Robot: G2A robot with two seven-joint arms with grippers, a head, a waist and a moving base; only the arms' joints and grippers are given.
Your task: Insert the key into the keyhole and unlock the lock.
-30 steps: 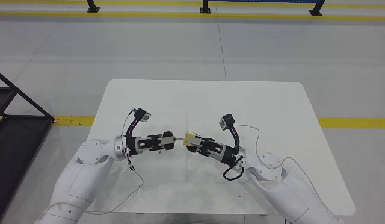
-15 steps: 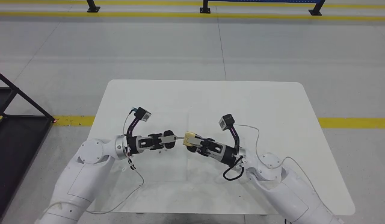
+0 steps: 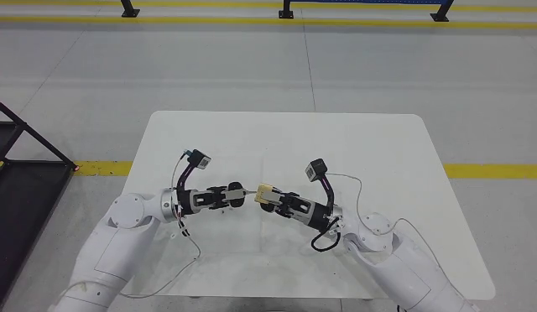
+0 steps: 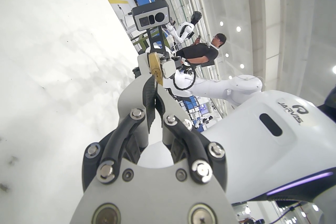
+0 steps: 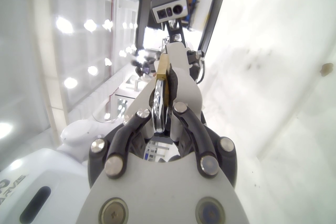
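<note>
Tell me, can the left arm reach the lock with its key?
Probably yes. The left gripper pinches the key, its tip right at the lock held by the right gripper; nothing lies between them.

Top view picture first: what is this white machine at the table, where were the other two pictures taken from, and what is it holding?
The top view looks down from a camera on a two-armed white robot working at a white rectangular table. Each arm ends in a gripper, which is a clamp with two fingers. The other two pictures come from cameras on the robot's wrists, each looking along its own gripper.

The right gripper is shut on a brass padlock with a silver shackle. The left gripper is shut on a small silver metal key, which points at the end of the padlock. The key and the padlock meet between the two arms. The pictures do not show whether the key is inside the keyhole.
</note>
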